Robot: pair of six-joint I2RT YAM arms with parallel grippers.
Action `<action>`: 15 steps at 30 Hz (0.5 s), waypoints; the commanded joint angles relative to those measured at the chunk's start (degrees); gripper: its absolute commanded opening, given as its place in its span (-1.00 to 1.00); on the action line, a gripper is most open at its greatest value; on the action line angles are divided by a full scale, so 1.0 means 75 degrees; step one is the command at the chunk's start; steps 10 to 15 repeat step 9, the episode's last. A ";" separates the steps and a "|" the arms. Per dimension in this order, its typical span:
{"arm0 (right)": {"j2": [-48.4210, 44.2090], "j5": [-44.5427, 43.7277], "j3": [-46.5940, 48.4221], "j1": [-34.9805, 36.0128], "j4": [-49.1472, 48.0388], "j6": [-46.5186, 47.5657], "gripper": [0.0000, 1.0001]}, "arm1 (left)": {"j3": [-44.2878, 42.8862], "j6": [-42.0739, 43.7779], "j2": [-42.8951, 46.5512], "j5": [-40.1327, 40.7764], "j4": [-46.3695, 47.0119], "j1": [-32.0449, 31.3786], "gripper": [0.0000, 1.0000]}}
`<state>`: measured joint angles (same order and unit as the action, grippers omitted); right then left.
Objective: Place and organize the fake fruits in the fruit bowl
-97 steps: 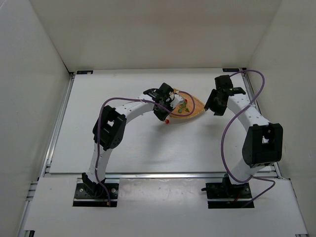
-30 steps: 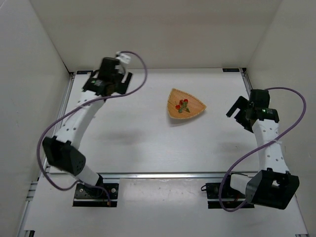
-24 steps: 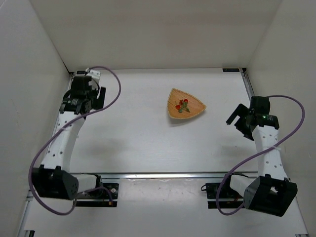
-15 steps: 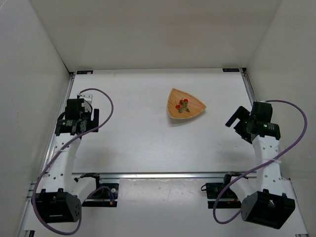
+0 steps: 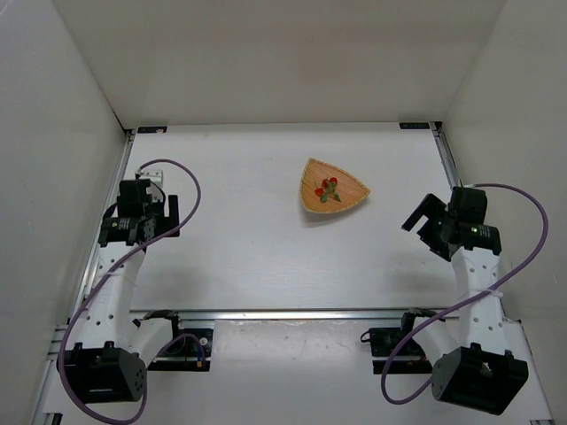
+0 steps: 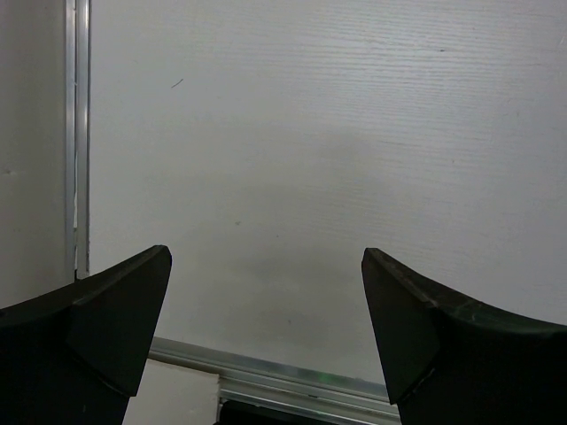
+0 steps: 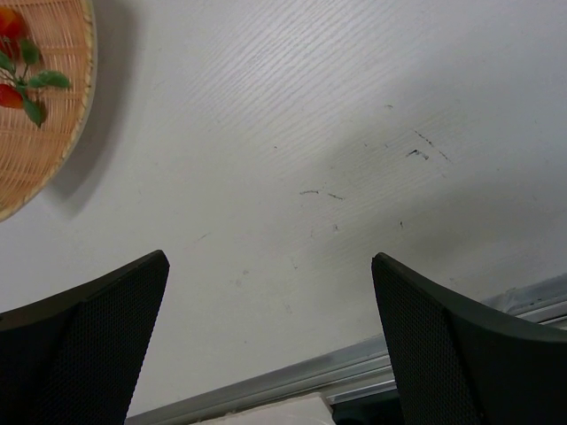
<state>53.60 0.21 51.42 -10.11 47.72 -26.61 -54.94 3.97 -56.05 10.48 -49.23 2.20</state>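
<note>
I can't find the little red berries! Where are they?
In the top view, the fake fruits sit inside the fruit bowl, right of the middle of the table, toward the far side. The right wrist view catches them top-left.

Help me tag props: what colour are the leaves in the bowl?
Green leaves, clearest in the right wrist view.

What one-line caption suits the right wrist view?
Open right gripper above white table; fruit bowl with fake fruits at upper left.
</note>
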 commanded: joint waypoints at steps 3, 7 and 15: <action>-0.0128 -0.0028 -0.0035 -0.0035 -0.0222 -0.0003 1.00 | -0.0140 -0.0259 -0.0155 0.0079 0.0060 0.0059 1.00; -0.0128 0.0193 -0.0118 -0.0035 -0.0480 -0.0003 1.00 | -0.0140 -0.0330 -0.0226 0.0231 -0.0010 0.0059 1.00; -0.0209 0.0265 -0.0200 -0.0035 -0.0679 -0.0003 1.00 | -0.0140 -0.0399 -0.0226 0.0232 -0.0010 0.0059 1.00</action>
